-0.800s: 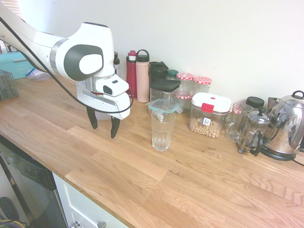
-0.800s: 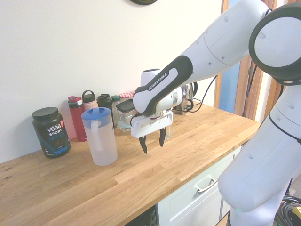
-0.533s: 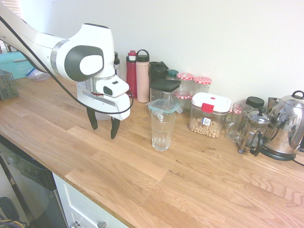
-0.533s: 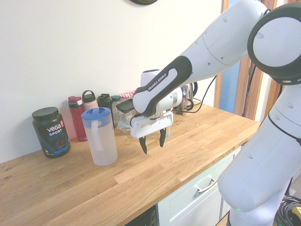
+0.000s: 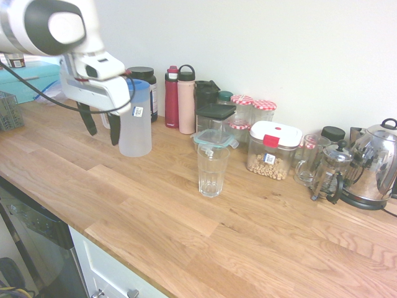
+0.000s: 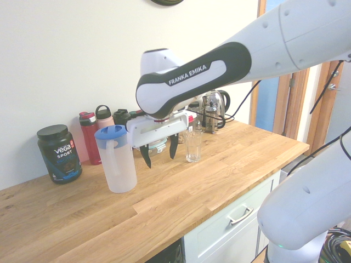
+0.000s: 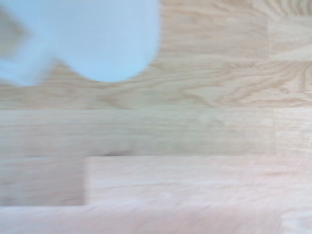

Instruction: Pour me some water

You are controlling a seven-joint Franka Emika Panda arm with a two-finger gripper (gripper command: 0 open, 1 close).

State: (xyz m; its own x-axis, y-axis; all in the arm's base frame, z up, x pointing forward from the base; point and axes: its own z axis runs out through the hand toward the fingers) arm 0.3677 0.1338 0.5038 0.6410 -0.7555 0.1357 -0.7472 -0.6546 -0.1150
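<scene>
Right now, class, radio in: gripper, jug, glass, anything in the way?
Gripper open, empty, beside jug. Jug upright on counter, blue lid on. Glass empty, apart. Nothing between them.

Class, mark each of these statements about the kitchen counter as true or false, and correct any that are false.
1. The gripper is open and holds nothing. True.
2. The jug lies tipped on its side. False: it stands upright on the counter.
3. The jug's lid is blue. True.
4. The drinking glass stands inside the jug. False: it stands apart on the counter.
5. The kettle is red plastic. False: it is shiny steel.
</scene>
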